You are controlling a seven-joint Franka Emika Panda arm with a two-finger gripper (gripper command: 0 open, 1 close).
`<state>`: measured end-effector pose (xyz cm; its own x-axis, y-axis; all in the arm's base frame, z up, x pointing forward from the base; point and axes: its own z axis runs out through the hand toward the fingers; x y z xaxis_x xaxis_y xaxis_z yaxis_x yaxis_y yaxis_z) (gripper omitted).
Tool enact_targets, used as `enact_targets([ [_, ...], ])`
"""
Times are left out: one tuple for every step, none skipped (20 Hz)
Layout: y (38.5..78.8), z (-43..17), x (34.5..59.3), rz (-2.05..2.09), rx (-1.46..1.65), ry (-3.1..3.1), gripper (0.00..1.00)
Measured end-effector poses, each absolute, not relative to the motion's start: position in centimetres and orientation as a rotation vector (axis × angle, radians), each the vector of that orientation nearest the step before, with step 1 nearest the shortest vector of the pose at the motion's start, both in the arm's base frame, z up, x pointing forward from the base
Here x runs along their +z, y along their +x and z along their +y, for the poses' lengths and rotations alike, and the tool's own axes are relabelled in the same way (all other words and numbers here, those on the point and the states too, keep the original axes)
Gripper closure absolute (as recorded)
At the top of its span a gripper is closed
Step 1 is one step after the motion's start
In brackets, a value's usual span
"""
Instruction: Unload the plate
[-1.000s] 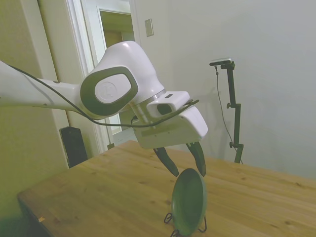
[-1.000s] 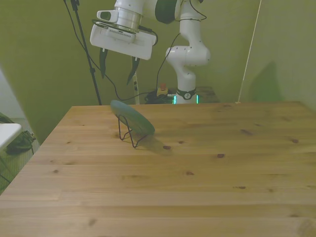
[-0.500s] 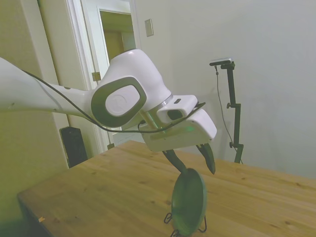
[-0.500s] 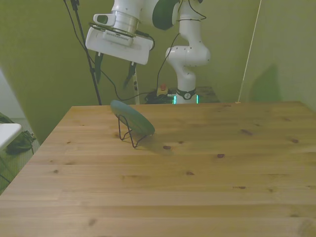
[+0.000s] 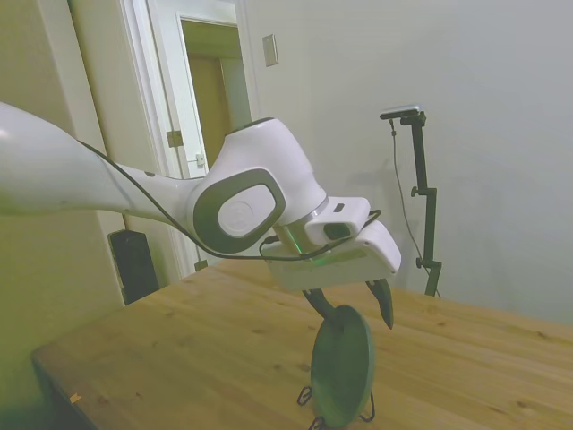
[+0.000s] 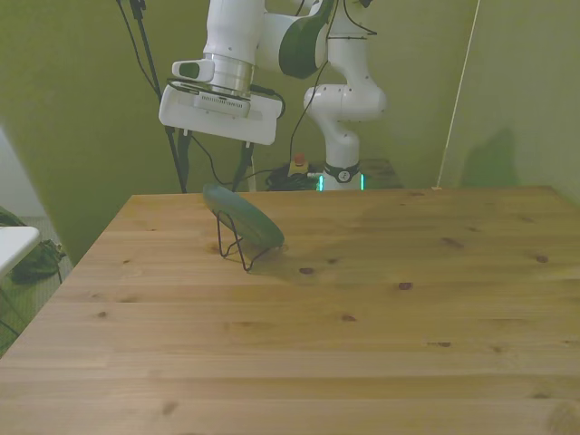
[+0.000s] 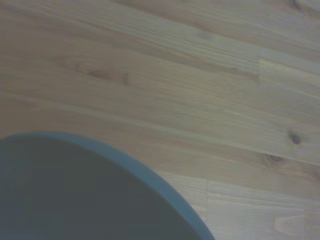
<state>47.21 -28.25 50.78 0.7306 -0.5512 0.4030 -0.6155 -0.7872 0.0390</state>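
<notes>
We are seeing the small round dark green plate [image 6: 243,215] leaning on edge in a thin black wire stand [image 6: 235,243] on the wooden table [image 6: 362,317], near the front view's left. It's looking rigid, glossy, likely slippery and breakable; we are judging the top rim the best hold. Behind and above, the white two-finger gripper [image 6: 214,163] is hovering, fingers spread, straddling that rim.

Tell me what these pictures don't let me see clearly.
- Side view: the plate covers most of its wire stand.
- Front view: the fingers are dark against the dark cables and pole.
- Wrist view: blurred, the plate cut by the edge; no stand shows.
</notes>
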Motion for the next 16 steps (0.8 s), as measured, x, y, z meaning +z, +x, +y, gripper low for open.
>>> enact_targets([
  [47.3,-28.3,50.6,-0.932,0.562,2.763,1.00],
  [47.4,-28.4,50.5,-0.920,0.560,2.765,1.00],
  [47.4,-28.5,50.4,-0.902,0.557,2.768,1.00],
  [47.4,-28.6,50.3,-0.883,0.558,2.771,1.00],
  [47.4,-28.7,50.3,-0.866,0.563,2.771,1.00],
  [47.4,-28.9,50.3,-0.846,0.568,2.772,1.00],
  [47.3,-29.0,50.4,-0.830,0.572,2.773,1.00],
  [47.3,-29.1,50.4,-0.817,0.578,2.772,1.00],
  [47.3,-29.1,50.3,-0.805,0.580,2.773,1.00],
  [47.2,-29.2,50.2,-0.797,0.578,2.775,1.00],
  [47.1,-29.2,50.1,-0.791,0.575,2.778,1.00],
  [47.1,-29.2,49.9,-0.788,0.572,2.781,1.00],
  [47.0,-29.2,49.8,-0.786,0.571,2.782,1.00],
  [47.0,-29.2,49.7,-0.782,0.574,2.782,1.00],
  [47.0,-29.2,49.6,-0.777,0.578,2.782,1.00],
  [46.9,-29.3,49.5,-0.770,0.579,2.782,1.00],
])
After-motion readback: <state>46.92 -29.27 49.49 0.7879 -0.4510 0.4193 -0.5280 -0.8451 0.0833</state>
